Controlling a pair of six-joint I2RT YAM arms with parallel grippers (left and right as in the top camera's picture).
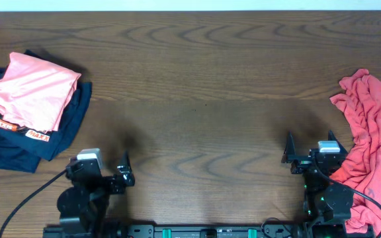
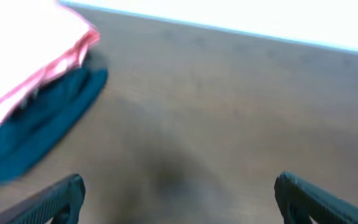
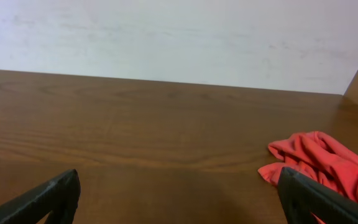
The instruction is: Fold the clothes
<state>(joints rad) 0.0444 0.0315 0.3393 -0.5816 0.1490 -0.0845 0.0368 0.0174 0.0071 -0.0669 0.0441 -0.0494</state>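
A crumpled red garment (image 1: 370, 152) lies unfolded at the table's right edge; it also shows in the right wrist view (image 3: 325, 163). A folded pink garment (image 1: 28, 89) lies on a folded dark navy one (image 1: 42, 135) at the far left; the blurred left wrist view shows the pink one (image 2: 30, 56) and the navy one (image 2: 39, 121). My left gripper (image 1: 124, 173) is open and empty near the front edge, right of the stack; its jaws show in its own view (image 2: 179, 199). My right gripper (image 1: 306, 153) is open and empty just left of the red garment, its jaws visible (image 3: 179, 199).
The wooden table (image 1: 204, 86) runs wide between the two piles. A pale wall (image 3: 166, 37) stands behind its far edge. Black cables trail from both wrists at the front edge.
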